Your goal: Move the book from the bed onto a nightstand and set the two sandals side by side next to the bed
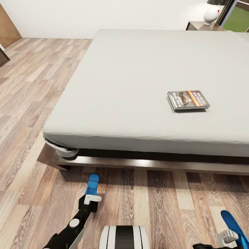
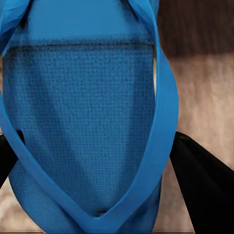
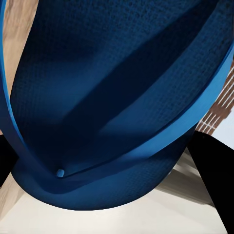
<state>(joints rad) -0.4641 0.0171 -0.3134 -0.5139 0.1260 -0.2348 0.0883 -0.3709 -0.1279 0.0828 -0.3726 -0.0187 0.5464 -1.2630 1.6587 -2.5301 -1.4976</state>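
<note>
The book (image 1: 188,100), dark grey with an orange band, lies flat on the pale mattress of the bed (image 1: 138,76), towards its right side. My left gripper (image 1: 90,201) is low over the floor in front of the bed frame, shut on one blue sandal (image 1: 92,182) that points toward the bed. The left wrist view shows this sandal (image 2: 83,122) close up between dark fingers (image 2: 207,187). Over the floor further right, my right gripper (image 1: 226,238) is shut on the other blue sandal (image 1: 237,223), whose sole and strap (image 3: 112,97) hang in the right wrist view. A nightstand (image 1: 202,26) stands beyond the bed's far right corner.
A white lamp (image 1: 211,14) stands on the nightstand beside a window (image 1: 238,17). A wooden door (image 1: 7,27) is at the far left. Wood-plank floor (image 1: 31,90) runs along the bed's left side and in front of its dark frame (image 1: 145,164).
</note>
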